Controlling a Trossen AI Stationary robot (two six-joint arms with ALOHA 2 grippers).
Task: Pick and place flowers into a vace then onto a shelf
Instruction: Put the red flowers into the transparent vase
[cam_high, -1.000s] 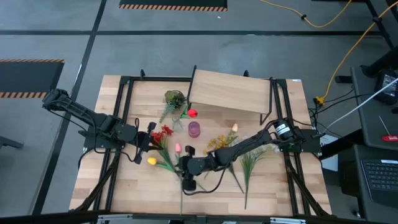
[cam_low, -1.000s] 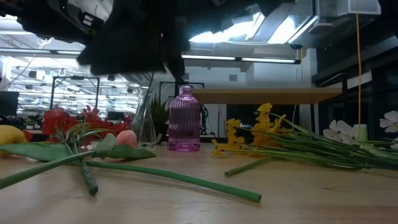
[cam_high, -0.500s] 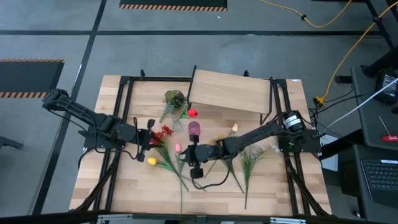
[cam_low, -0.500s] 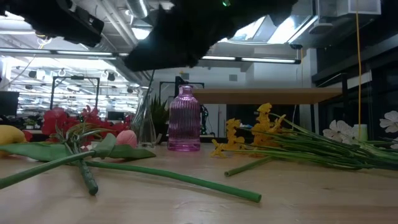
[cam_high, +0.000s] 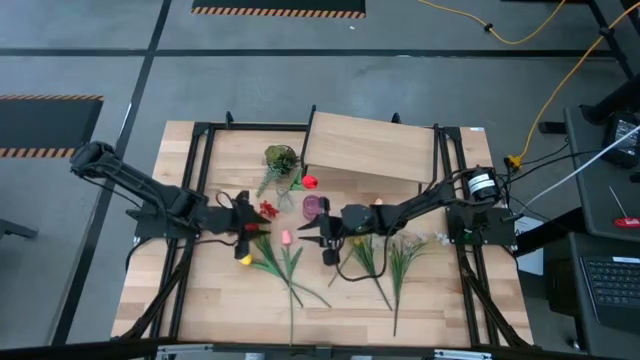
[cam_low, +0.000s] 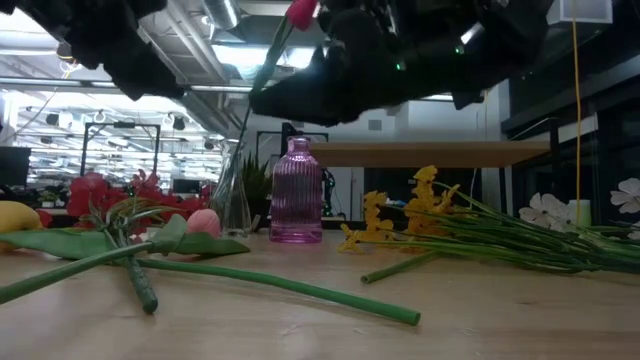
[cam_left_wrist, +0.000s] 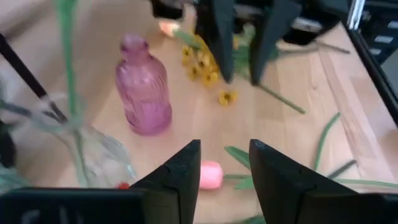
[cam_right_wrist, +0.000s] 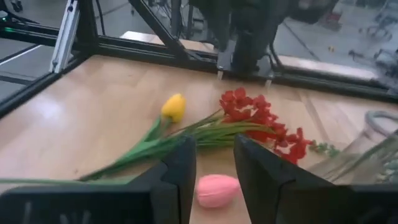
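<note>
- Above the light wooden counter (cam_high: 220, 300), high view: the left tool (cam_high: 262, 222) and the right tool (cam_high: 308, 232) hover over loose green-stemmed flowers (cam_high: 270, 262), near a ribbed pink glass vase (cam_high: 313, 206). A raised wooden shelf (cam_high: 370, 148) stands behind.
- Low view: the vase (cam_low: 297, 195) is upright, and flowers lie flat around it.
- Left wrist view: the fingers (cam_left_wrist: 180, 180) are spread and empty.
- Right wrist view: the fingers (cam_right_wrist: 171, 180) are spread and empty, above a pink tulip (cam_right_wrist: 216, 190).

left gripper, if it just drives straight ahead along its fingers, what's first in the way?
Probably the pink tulip head, lying on the table right between the open fingers of the left gripper. Beyond it stands the right gripper. Depth is hard to judge; it might pass above the blossom.
</note>
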